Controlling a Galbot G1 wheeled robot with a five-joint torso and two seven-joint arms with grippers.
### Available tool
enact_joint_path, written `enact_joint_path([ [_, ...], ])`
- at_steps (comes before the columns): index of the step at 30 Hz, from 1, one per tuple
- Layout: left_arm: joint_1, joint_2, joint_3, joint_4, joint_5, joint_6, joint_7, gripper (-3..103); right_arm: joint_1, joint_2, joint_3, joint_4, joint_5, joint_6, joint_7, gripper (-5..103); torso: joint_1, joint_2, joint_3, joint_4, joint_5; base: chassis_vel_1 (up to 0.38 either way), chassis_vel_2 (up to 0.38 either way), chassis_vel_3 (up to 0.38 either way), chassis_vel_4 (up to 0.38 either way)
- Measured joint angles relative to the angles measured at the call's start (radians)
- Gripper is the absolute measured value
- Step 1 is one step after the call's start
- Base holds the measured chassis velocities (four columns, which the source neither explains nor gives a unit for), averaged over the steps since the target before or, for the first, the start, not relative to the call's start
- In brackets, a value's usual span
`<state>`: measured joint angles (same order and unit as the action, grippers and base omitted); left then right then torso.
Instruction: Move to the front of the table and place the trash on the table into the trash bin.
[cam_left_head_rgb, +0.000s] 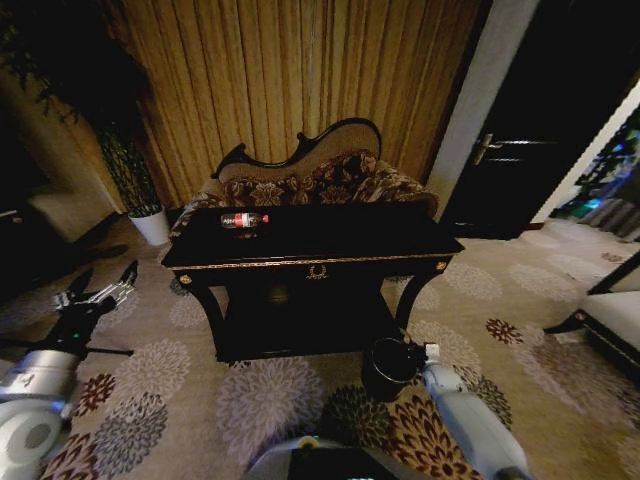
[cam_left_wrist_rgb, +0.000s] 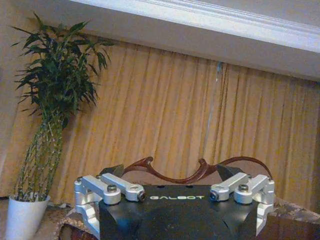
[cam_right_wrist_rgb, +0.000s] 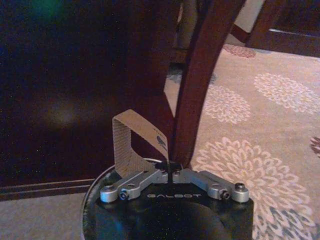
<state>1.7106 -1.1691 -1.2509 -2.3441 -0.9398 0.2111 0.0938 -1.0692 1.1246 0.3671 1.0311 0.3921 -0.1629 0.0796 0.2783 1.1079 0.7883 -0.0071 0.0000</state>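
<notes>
Bottle lies on its side on table, toward left end, sofa behind.
Head view: bin on carpet before table's right leg. Right gripper at bin rim. Left gripper held up well left of table, fingers apart, empty.
Left wrist view: left gripper fingers spread wide, facing curtain; plant in white pot beside.
Right wrist view: right gripper fingers together over bin, clamped on tan scrap; table leg just beyond.
</notes>
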Motion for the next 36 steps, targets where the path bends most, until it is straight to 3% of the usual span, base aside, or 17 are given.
enact_joint_path([
  [8, 0.000, -0.002, 0.000, -0.004, -0.001, -0.001, 0.001, 100, -0.001, 0.002, 0.002, 0.008, -0.013, 0.002, -0.008, -1, 0.000, 0.000, 0.000, 0.0000, -0.0001, 0.000, 0.000, 0.000, 0.000],
  [11, 0.000, -0.004, 0.001, -0.004, -0.003, -0.003, 0.001, 100, -0.007, -0.004, 0.002, 0.015, -0.017, 0.002, -0.008, 15, 0.000, 0.000, 0.000, -0.0001, -0.0001, 0.000, 0.000, 0.000, 0.000],
  [13, 0.000, -0.004, 0.001, -0.004, -0.004, -0.004, 0.002, 100, -0.008, -0.005, 0.003, 0.018, -0.017, 0.002, -0.008, 15, 0.000, 0.000, 0.000, -0.0002, -0.0001, 0.000, 0.000, 0.000, 0.000],
  [16, 0.000, -0.004, 0.002, 0.000, -0.005, -0.012, 0.002, 100, -0.020, -0.006, 0.003, 0.029, -0.016, 0.005, -0.008, 31, 0.000, 0.000, 0.000, -0.0001, 0.0000, 0.000, 0.000, 0.000, 0.000],
  [17, 0.000, -0.004, 0.002, 0.000, -0.005, -0.012, 0.002, 100, -0.020, -0.006, 0.003, 0.029, -0.016, 0.005, -0.008, 31, 0.000, 0.000, 0.000, -0.0001, 0.0000, 0.000, 0.000, 0.000, 0.000],
  [20, 0.000, -0.002, 0.001, 0.005, -0.005, -0.015, 0.003, 100, -0.027, -0.005, 0.005, 0.036, -0.016, 0.010, -0.008, 47, 0.000, 0.000, 0.000, -0.0001, 0.0000, 0.000, 0.000, 0.000, 0.000],
  [22, 0.000, -0.002, 0.001, 0.005, -0.005, -0.016, 0.003, 100, -0.028, -0.005, 0.005, 0.037, -0.015, 0.010, -0.007, 47, 0.000, 0.000, 0.000, 0.0000, 0.0000, 0.000, 0.000, 0.000, 0.000],
  [29, 0.001, -0.005, 0.001, 0.007, -0.006, -0.016, 0.005, 100, -0.036, -0.008, 0.007, 0.047, -0.011, 0.012, -0.007, 80, 0.000, 0.000, 0.000, 0.0000, -0.0001, 0.000, 0.000, 0.000, 0.000],
  [36, -0.001, -0.003, -0.001, 0.010, -0.008, -0.016, 0.005, 100, -0.038, -0.006, 0.009, 0.043, -0.009, 0.017, -0.007, 99, 0.000, 0.000, 0.000, -0.0001, 0.0000, 0.000, 0.000, 0.000, 0.000],
])
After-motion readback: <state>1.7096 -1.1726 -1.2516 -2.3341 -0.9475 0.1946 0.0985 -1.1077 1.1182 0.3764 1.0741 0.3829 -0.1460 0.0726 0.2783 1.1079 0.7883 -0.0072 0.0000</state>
